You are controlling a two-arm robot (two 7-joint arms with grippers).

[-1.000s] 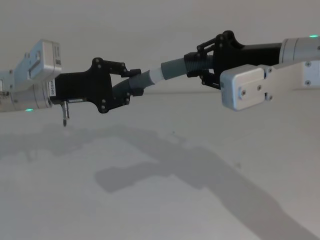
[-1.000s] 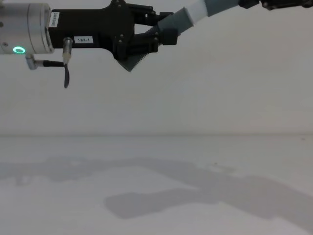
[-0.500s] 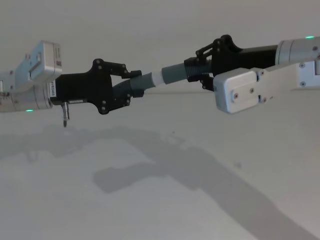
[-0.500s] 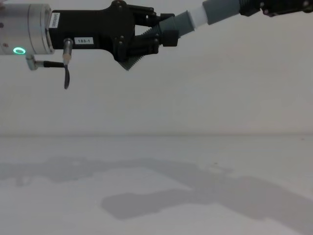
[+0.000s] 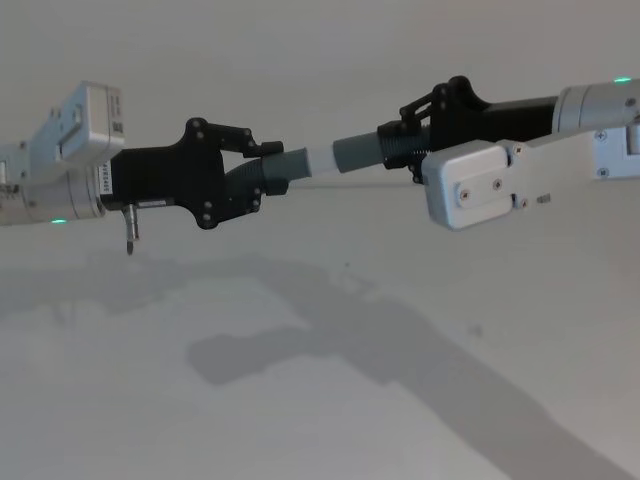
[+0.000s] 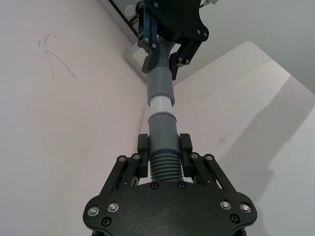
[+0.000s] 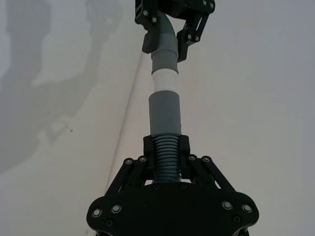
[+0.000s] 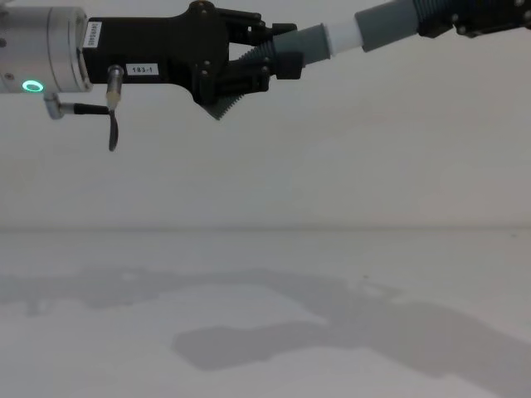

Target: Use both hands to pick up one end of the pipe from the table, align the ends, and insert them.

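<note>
Aloft, grey ribbed pipe [image 5: 325, 158] with white tip [image 5: 317, 160], left gripper [image 5: 262, 172] and right gripper [image 5: 402, 140] fingers pinching either piece.

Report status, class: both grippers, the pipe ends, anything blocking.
Left gripper and right gripper each shut on a pipe piece. White tip at socket, aligned. Nothing between.

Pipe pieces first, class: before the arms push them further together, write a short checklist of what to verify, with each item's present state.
1. Left tool clamped on its grey pipe piece: ok.
2. Right tool clamped on the other piece: ok.
3. Both pieces lifted off the table: ok.
4. Axes lined up, judged from both wrist views: ok, they look straight.
5. White tip fully seated: not ok, a white band shows.
6. Depth of tip inside the socket: cannot tell.
</note>
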